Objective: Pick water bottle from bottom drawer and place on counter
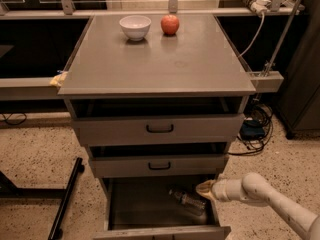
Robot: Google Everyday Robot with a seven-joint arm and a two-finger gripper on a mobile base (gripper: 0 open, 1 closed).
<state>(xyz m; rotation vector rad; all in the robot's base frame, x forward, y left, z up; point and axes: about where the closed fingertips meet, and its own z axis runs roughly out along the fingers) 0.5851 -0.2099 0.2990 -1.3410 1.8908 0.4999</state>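
The water bottle [187,200] lies on its side in the open bottom drawer [145,209], towards its right wall, cap pointing left. My gripper [204,189] comes in from the lower right on a white arm and sits just above and to the right of the bottle, over the drawer's right edge. The counter [160,59] is the broad grey top of the cabinet above the two shallower drawers.
A white bowl [135,27] and a red apple [170,24] stand at the back of the counter. The two upper drawers [160,129] are slightly pulled out. A black stand leg [67,199] lies on the floor at the left; cables [255,129] hang at the right.
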